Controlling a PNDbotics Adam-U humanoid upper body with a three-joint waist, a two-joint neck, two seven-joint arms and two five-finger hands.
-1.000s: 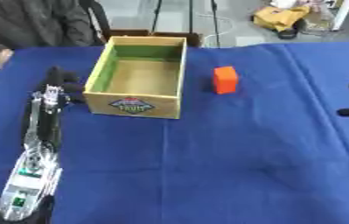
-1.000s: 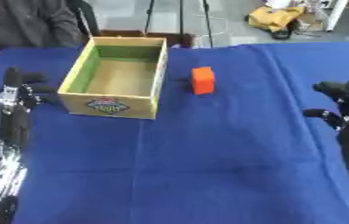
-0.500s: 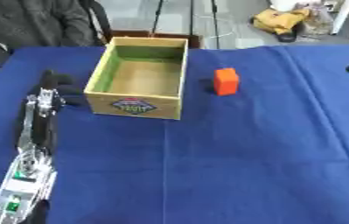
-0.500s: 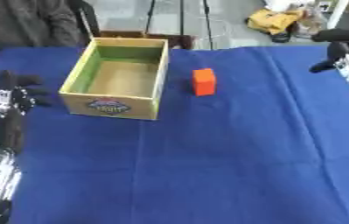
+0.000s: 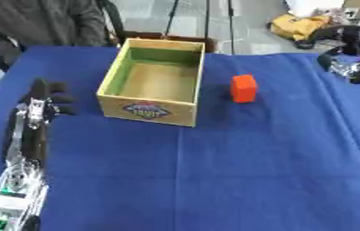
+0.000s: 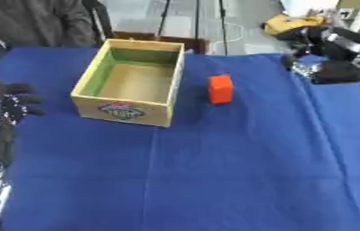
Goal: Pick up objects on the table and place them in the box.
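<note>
A: Our right hand (image 6: 325,67) has swung over to the far right edge of the bench (image 5: 214,180). A second ago it was at the side!

B: Fingers? They're open. They hold nothing.

A: The orange block (image 5: 243,88) sits well left of those fingers, just beside the box (image 5: 151,85), unmoved.

B: Our left hand (image 5: 44,97) drifts a little further left of the box, fingers relaxed. The reach has only begun, we'd judge.
</note>
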